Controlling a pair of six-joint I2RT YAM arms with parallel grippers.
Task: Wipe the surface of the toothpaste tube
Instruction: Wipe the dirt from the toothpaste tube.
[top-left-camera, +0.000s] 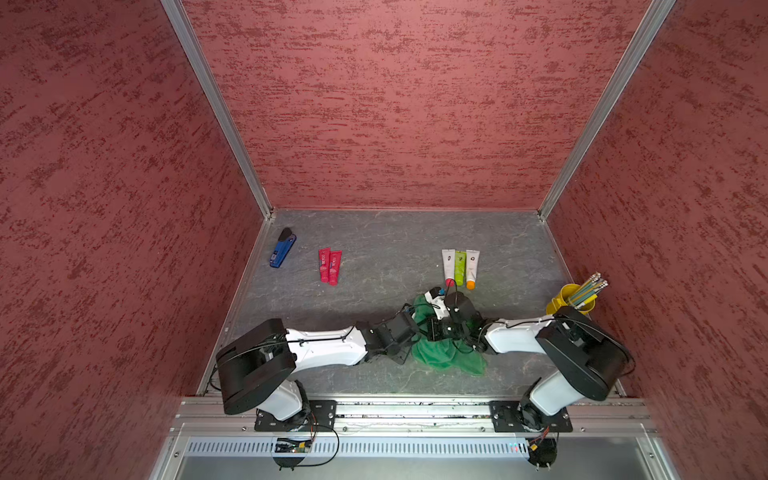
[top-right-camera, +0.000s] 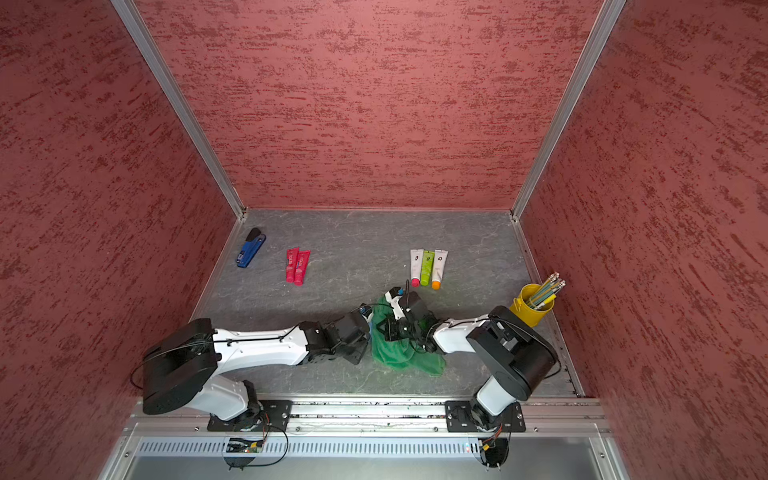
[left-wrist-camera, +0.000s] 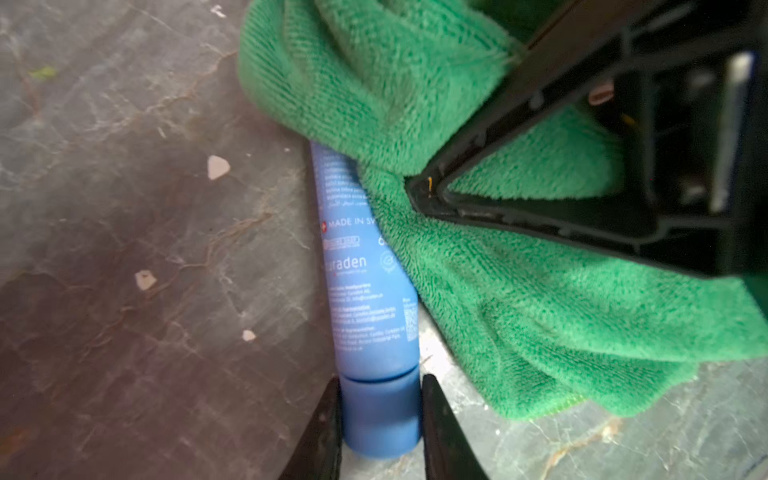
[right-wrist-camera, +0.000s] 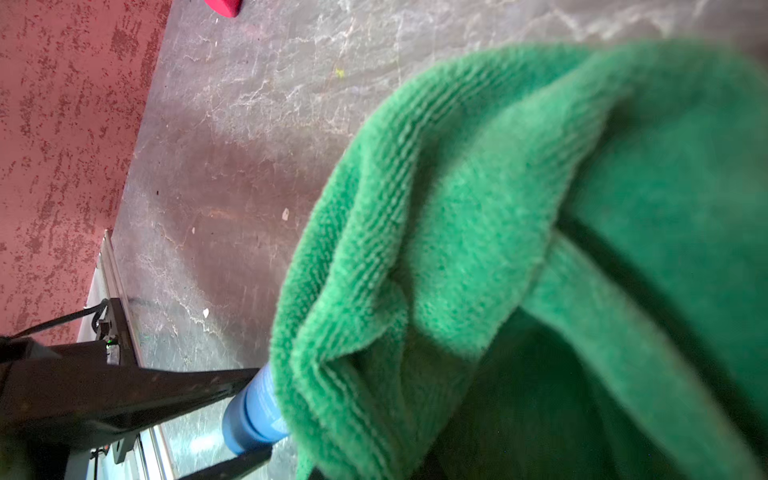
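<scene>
From where I'm standing, the small blue plastic toothpaste tube (left-wrist-camera: 365, 291) is lying along the grey marbled tabletop (left-wrist-camera: 124, 208), front-middle, right between the two arms. As far as I can tell it's resting on the surface. The left gripper (left-wrist-camera: 380, 380) has its jaws pinched on the tube's round blue cap, one finger each side, so that end is pinned. The right gripper (left-wrist-camera: 419, 193) is closed on a bunched-up green microfibre cloth (left-wrist-camera: 519, 299). The cloth sits over the far half of the tube and touches it, and the printed stretch near the cap is bare.

My take is that this is mid-wipe, and the bare bit by the cap is what's left on this face. To do it well I'd drag the cloth along the tube's length toward the cap. Go light on the downward pressure so the soft tube doesn't buckle or twist out of the pinch. Stop short of the left fingers so the grippers don't knock. The underside can't be reached like this, so I reckon it needs a roll.
</scene>
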